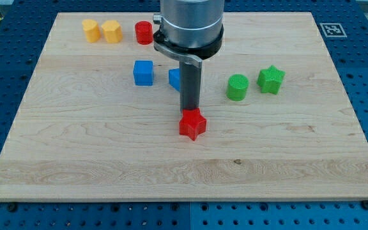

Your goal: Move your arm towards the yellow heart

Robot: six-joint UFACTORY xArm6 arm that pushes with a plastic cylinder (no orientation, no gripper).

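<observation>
My tip (191, 112) rests just behind the red star (192, 124) mid-table (75, 147); I carry no gripper and hold nothing. The yellow heart (112, 30) sits at the view's top left, well apart

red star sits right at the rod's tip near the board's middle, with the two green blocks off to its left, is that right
Not quite: the camera view shows the two green blocks, the green cylinder and green star, to the right of the red star. The star does sit at my tip.

I count two yellow blocks (91, 30) (112, 30), two red blocks (144, 32) (192, 124). Two blue blocks (143, 73) (175, 78), two green blocks (237, 87) (271, 79). Eight in total.
</observation>
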